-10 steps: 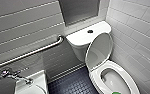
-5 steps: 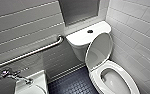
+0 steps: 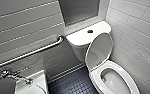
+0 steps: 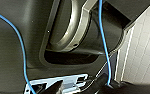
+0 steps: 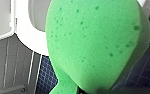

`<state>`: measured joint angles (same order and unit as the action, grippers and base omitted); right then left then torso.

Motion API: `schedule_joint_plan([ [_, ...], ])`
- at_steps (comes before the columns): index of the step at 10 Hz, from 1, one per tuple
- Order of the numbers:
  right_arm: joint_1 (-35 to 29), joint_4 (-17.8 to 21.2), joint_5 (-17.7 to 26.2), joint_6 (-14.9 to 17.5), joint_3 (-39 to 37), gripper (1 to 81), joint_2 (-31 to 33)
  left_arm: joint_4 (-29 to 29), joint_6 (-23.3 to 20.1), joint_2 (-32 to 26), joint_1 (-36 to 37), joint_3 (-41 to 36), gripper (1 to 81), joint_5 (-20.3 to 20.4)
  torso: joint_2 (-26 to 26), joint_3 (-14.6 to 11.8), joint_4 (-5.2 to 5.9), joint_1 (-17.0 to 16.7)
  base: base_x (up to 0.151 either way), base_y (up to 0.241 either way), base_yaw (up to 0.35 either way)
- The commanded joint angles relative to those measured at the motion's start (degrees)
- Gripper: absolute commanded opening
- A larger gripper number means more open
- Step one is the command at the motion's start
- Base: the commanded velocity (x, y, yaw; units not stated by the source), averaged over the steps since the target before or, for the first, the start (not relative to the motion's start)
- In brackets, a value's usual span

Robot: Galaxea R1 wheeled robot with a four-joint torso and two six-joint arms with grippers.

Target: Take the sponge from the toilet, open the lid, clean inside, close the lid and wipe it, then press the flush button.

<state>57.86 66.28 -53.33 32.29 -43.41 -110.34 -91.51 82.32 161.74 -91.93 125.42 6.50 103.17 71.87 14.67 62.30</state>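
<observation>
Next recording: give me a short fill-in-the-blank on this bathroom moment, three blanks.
1. The lid of the toilet stands ____.
2. The sponge close to the right wrist camera is ____ in colour.
3. The dark round button sits on top of the toilet's ____.
Missing words: open; green; tank.

Head view high over toilet [image 3: 84, 37], right wrist close behind sponge [image 5: 91, 42]

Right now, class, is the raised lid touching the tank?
Cannot tell: in the head view the lid overlaps the tank, hiding any contact or gap.
</observation>
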Motion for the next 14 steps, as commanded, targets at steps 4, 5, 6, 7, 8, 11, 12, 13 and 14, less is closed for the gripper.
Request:
schedule_joint_plan([
  [4,-19.7,14.0,-4.6,14.1,1.8,1.0,-11.5,-0.7,-0.4,-0.9,-2.1,-0.4,81.1,-1.1,0.0,0.0,0.00,0.0,0.000,0.000,0.000],
  [5,-22.8,15.5,-4.3,14.2,-0.4,1.0,-13.8,-0.6,-0.4,-0.9,-2.1,-0.4,81.1,-1.1,0.0,0.0,0.00,0.0,0.000,0.000,0.000],
  [6,-25.3,17.0,-4.0,14.5,-2.8,1.0,-15.7,-0.5,-0.4,-0.9,-2.1,-0.4,81.1,-1.1,0.0,0.0,0.00,0.0,0.000,0.000,0.000],
  [7,-27.9,18.0,-2.8,15.1,-5.5,1.0,-17.8,-0.4,-0.4,-1.1,-2.1,-0.4,81.1,-1.1,0.0,0.0,0.00,0.0,0.000,0.000,0.000],
  [8,-30.4,19.1,0.3,15.0,-9.3,1.0,-19.2,-0.2,-0.4,-1.2,-2.1,-0.3,81.1,-1.1,0.0,0.0,0.00,0.0,0.000,0.000,0.000],
  [11,-36.5,25.5,10.7,15.0,-22.6,1.0,-23.6,-0.2,-0.3,-1.2,-2.1,-0.3,81.1,-1.1,0.0,0.0,0.00,0.0,0.000,0.000,0.000],
  [12,-37.8,27.0,15.2,15.0,-26.3,1.0,-24.1,-0.2,-0.2,-1.2,-2.1,-0.3,81.1,-1.1,0.0,0.0,0.00,0.0,0.000,0.000,0.000],
  [13,-38.4,27.5,18.5,14.9,-29.5,1.0,-24.7,-0.2,-0.2,-1.1,-2.1,-0.3,81.1,-1.1,0.0,0.0,0.00,0.0,0.000,0.000,0.000],
  [14,-38.8,28.3,21.0,14.8,-32.1,1.0,-25.0,-0.2,-0.2,-1.0,-2.1,-0.3,81.1,-1.1,0.0,0.0,0.00,0.0,0.000,0.000,0.000],
])
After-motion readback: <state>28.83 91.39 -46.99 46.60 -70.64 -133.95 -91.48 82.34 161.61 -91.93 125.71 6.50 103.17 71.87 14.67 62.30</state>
